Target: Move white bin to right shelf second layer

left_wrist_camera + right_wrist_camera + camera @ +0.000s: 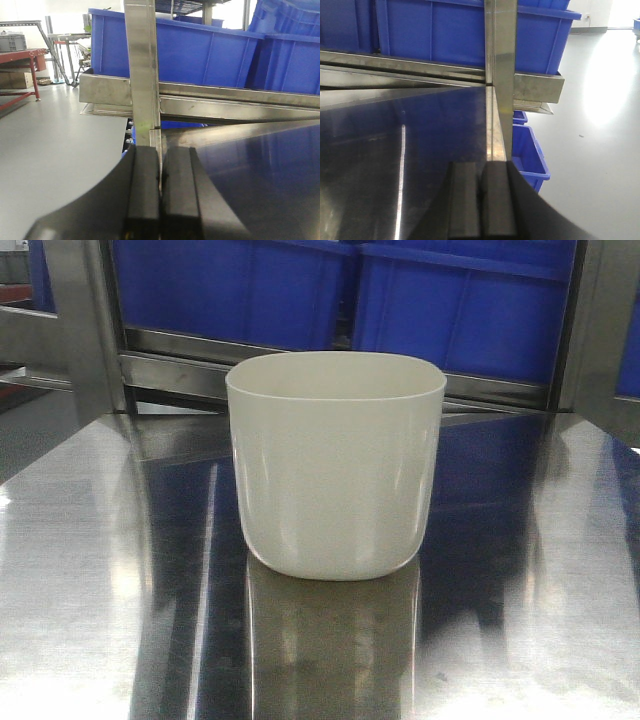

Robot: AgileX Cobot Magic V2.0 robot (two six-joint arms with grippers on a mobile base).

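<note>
While the white bin (335, 470) stands upright on the shiny steel table (90, 600), roughly at its middle in the front view, nothing touches it. The left gripper (160, 200) has its black fingers pressed together on nothing, near the table's left edge beside a steel post (142, 75). The right gripper (481, 205) is likewise closed and empty (its pads meet along a thin seam), by the table's right edge. Blue crates (450, 310) sit on the rack behind the bin, above a steel rail (180, 365).
</note>
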